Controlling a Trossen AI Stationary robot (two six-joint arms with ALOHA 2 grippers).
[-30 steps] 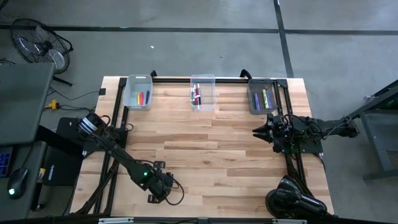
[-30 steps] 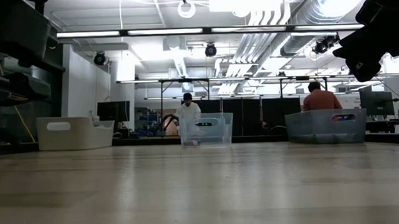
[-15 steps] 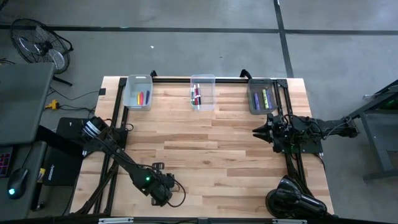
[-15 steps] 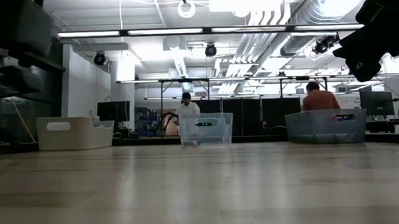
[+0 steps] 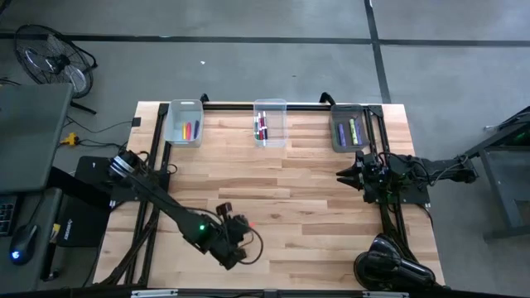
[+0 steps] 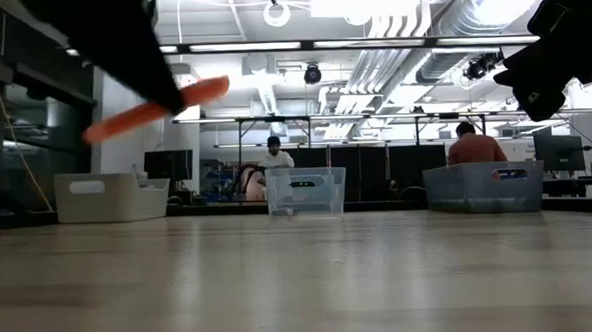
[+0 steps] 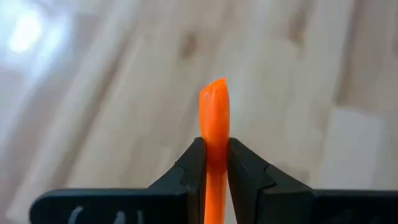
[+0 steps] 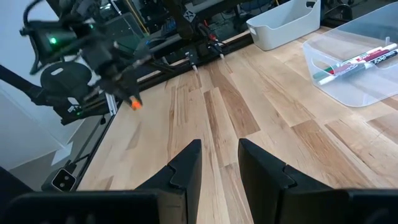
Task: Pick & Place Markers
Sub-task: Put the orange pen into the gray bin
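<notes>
My left gripper [image 5: 238,234] is over the near middle of the table, shut on an orange marker [image 7: 214,118]. The marker also shows raised in the low view [image 6: 158,107] and far off in the right wrist view [image 8: 134,103]. My right gripper [image 5: 343,175] waits open and empty at the table's right side, its fingers apart in its wrist view [image 8: 219,163]. Other markers lie in three bins along the far edge: orange and yellow in the left bin [image 5: 184,122], red and black-and-white in the middle bin [image 5: 270,122], green and purple in the right bin [image 5: 350,129]. My left gripper pinches the orange marker's shaft [image 7: 215,154] between its two fingers. The marker runs along the fingers and its free end [image 7: 215,90] sticks out ahead of the fingertips. It is lifted clear of the table and tilted, one end higher, in the low view.
Bare wooden tabletop [image 5: 290,199] lies between the grippers and the bins. The arms' dark frames stand at the table's left [image 5: 153,157] and right [image 5: 385,207] sides. People show in the room beyond the table [image 6: 465,144].
My left gripper has risen with the orange marker and gone toward the table's right edge and a little toward the far edge. The marker, low at the low view's left edge half a second ago, is now lifted high and clear of the table.
</notes>
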